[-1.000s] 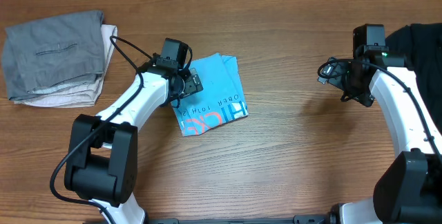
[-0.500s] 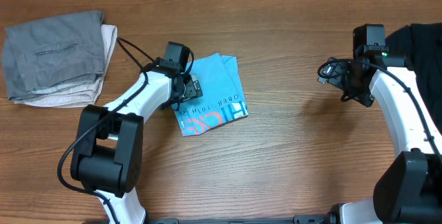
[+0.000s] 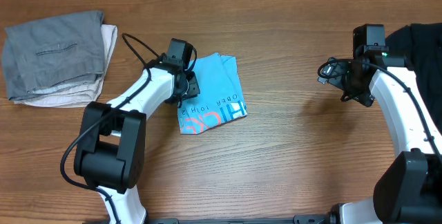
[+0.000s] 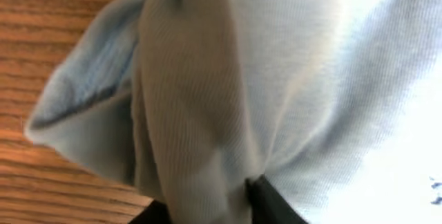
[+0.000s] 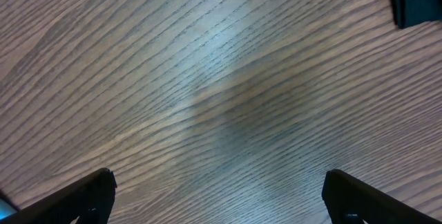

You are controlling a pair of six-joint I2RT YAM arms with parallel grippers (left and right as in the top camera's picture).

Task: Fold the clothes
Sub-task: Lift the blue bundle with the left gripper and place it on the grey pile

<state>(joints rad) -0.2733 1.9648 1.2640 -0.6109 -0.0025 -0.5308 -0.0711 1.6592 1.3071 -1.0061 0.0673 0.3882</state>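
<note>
left gripper (image 3: 188,86) pinches bunched edge of folded light blue T-shirt (image 3: 219,89), probably to shift it; right gripper (image 5: 221,186) spread wide over table (image 3: 290,155), parked clear.

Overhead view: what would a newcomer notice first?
First, the light blue T-shirt, folded small mid-table with coral and blue lettering up, and the left pincer pinching its left edge. Next, the grey folded pile in the far left corner. The right pincer hangs open over the wooden tabletop.
</note>
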